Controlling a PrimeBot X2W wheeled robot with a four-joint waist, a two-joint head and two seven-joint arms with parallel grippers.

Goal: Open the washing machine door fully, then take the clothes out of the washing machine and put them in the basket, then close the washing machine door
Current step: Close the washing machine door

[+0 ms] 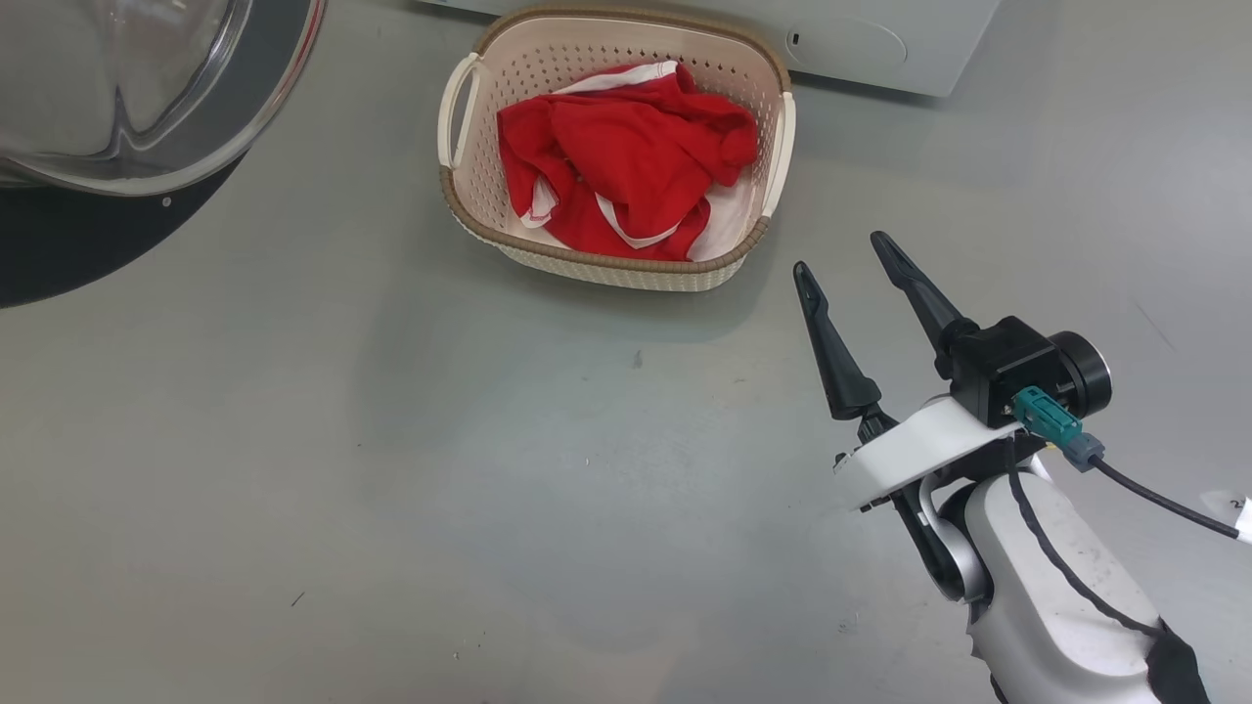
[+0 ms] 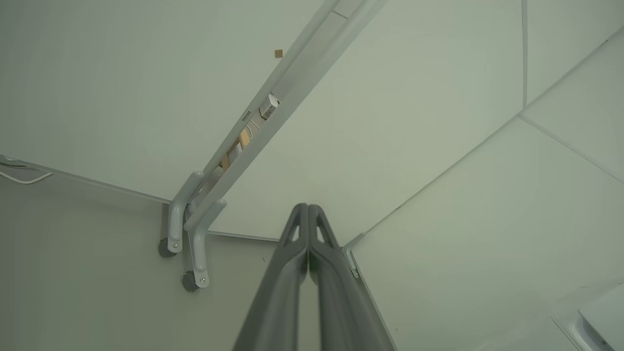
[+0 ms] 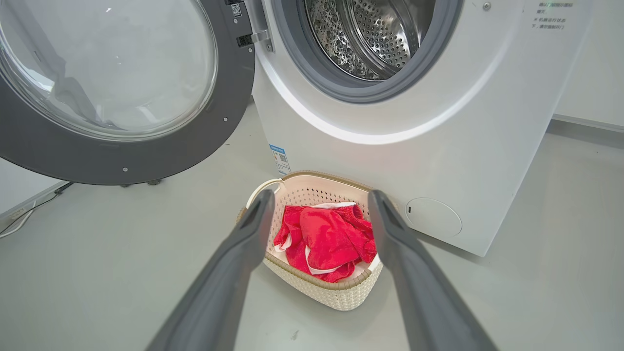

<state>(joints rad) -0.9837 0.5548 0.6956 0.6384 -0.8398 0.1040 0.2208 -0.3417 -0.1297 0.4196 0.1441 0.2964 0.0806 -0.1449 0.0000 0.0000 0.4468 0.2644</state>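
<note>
My right hand point(image 1: 839, 251) hangs above the grey floor point(image 1: 391, 440) with its two dark fingers spread wide and nothing between them. It points toward the basket point(image 1: 616, 262). My left hand point(image 2: 308, 208) has its fingers pressed together, tip against tip, pinching nothing. It points at pale wall panels and a grey frame on small castors point(image 2: 190, 282).

The clothes point(image 1: 626, 161) lie bunched inside the basket, red with white trim showing at the edges. The basket stands on the floor just in front of the washing machine point(image 3: 438, 122), below the porthole and a little to its left in the right wrist view. The steel drum point(image 3: 380, 39) shows bare dimpled metal where I can see into it. The washing machine door point(image 3: 146, 161) stands swung open to the left of the porthole.

A small blue label point(image 3: 279, 158) with a square code sits low on the machine's front corner, just behind the basket's handle; its print is too small to read. A code sticker point(image 3: 237, 9) sits by the hinge. A few faint lines of print point(image 3: 551, 14) near the machine's upper right are also too small to read.
</note>
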